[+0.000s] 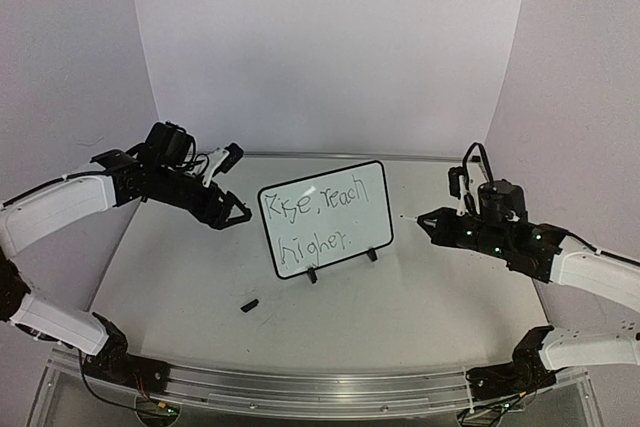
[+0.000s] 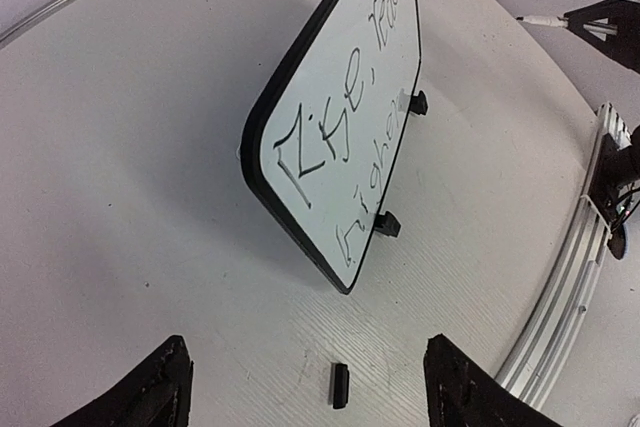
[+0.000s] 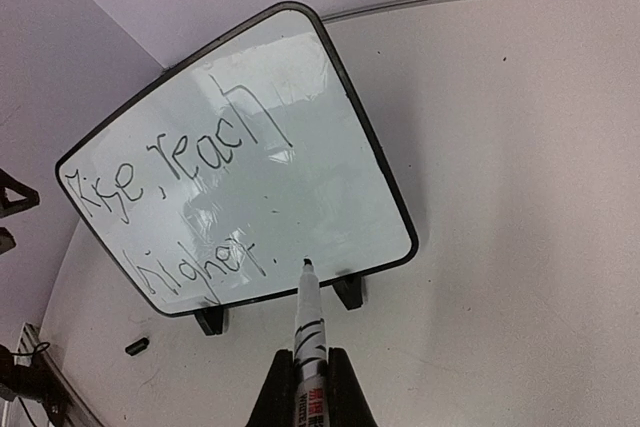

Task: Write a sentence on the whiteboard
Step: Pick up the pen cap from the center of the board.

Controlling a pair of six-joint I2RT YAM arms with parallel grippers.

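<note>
The whiteboard stands upright on two black feet at the table's middle, and also shows in the left wrist view and the right wrist view. The sentence reads "Rise, reach higher." in two lines. My right gripper is shut on a white marker, uncapped, its tip pointing at the board's right edge and a little apart from it. My left gripper is open and empty, left of the board. A small black marker cap lies on the table in front of the board's left side.
A metal rail runs along the table's near edge. Flat white walls enclose the back and sides. The cap lies below the gap of my left gripper's jaws in the left wrist view.
</note>
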